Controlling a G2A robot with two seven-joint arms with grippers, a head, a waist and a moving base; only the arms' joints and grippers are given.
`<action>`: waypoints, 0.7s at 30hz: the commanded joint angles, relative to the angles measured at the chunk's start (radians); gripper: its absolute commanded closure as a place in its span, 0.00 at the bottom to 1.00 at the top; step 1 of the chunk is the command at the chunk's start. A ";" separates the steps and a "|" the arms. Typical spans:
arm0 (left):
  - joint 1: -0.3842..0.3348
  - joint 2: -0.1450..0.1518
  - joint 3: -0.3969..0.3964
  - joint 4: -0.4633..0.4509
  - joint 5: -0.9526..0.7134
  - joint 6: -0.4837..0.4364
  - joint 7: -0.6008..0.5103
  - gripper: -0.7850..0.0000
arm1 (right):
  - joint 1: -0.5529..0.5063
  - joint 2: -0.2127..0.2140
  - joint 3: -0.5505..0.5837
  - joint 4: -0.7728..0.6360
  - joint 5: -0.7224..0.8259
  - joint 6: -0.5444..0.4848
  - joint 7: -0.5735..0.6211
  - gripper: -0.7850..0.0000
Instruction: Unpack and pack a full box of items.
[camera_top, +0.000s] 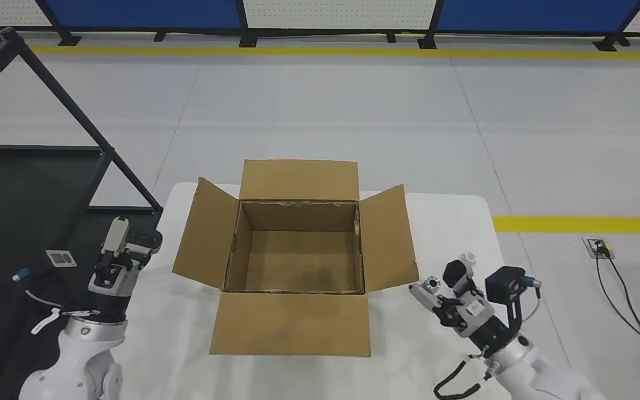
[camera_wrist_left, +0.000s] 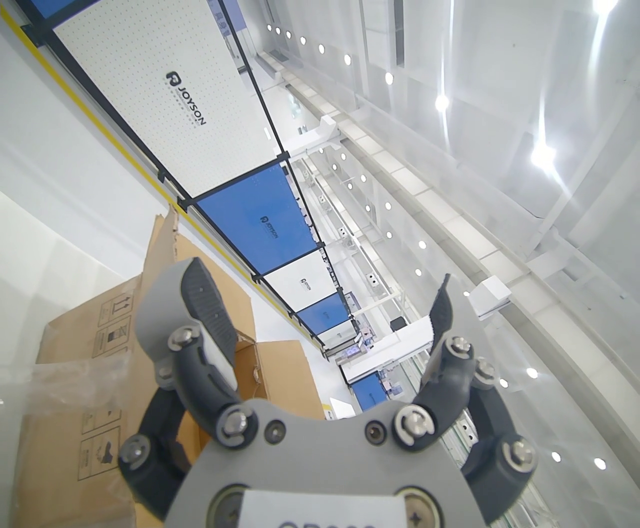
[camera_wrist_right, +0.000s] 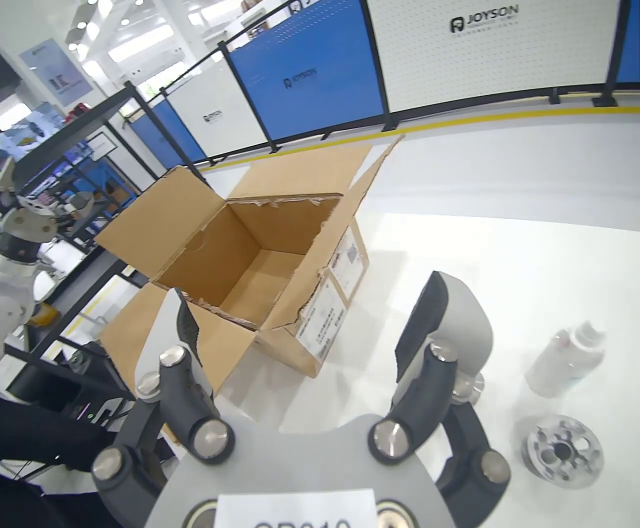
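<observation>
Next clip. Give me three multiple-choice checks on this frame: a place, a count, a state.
1. Where is the white bottle? A. in the box B. on the table beside the metal disc C. in the right hand
2. How many box flaps are open? A. one B. two C. four
3. The right hand is A. open and empty B. shut on the bottle C. shut on a flap
B: it rests by the disc. C: all four spread outward. A: fingers apart, nothing between.
</observation>
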 joint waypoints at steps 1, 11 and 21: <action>0.000 0.000 -0.003 0.002 -0.004 0.000 0.000 0.00 | 0.013 0.006 -0.001 0.010 0.044 -0.057 0.018 0.00; 0.004 0.001 -0.010 0.002 -0.012 -0.005 0.002 0.00 | 0.109 0.029 -0.014 0.084 0.138 -0.029 0.142 0.00; 0.006 0.001 -0.016 0.000 -0.015 -0.007 0.004 0.00 | 0.220 0.051 -0.051 0.182 0.211 0.030 0.301 0.00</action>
